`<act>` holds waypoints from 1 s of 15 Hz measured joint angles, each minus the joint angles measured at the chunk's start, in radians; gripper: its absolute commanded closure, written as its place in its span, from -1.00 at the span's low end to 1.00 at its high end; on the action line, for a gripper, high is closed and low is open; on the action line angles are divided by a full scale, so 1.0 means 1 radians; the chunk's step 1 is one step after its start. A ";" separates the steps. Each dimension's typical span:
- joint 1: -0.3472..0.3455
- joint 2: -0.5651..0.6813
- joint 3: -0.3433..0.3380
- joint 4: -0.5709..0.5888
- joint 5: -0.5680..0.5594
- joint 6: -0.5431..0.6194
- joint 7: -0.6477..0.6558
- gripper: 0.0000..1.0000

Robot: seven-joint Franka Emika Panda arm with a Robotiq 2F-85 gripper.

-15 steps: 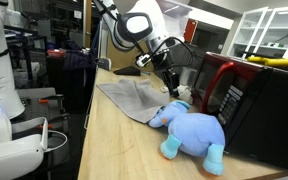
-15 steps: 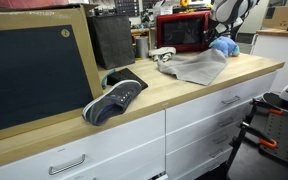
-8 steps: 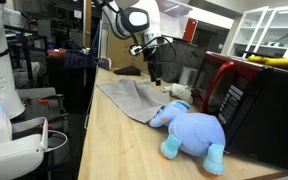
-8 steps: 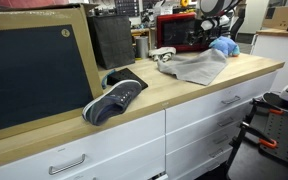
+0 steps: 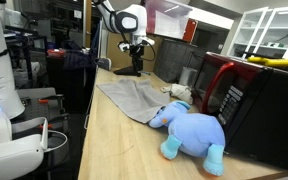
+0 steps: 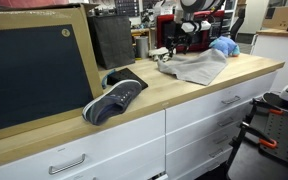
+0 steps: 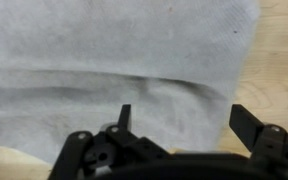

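Over grey cloth point(image 7: 104, 50) — claw point(image 7: 184, 118) agape

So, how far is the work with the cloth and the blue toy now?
So far: the blue plush elephant lies on the counter beside the grey cloth. In hand: nothing; the gripper hangs open above the cloth. Left: perhaps the cloth, not yet gripped.

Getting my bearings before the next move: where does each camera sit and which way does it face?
Exterior view: at one end of the counter, looking along it past the blue plush to the arm.
Exterior view: before the drawers, looking across the shoe towards the arm.
Wrist view: straight down on the grey cloth; open fingers at the bottom edge.
All three share the grey cloth.
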 measured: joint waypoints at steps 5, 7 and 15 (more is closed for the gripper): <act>0.001 0.069 0.065 0.051 0.017 0.012 0.017 -1.00; 0.001 0.123 0.066 0.098 0.017 0.025 0.019 -1.00; 0.002 0.327 0.064 0.294 0.016 0.035 0.020 0.22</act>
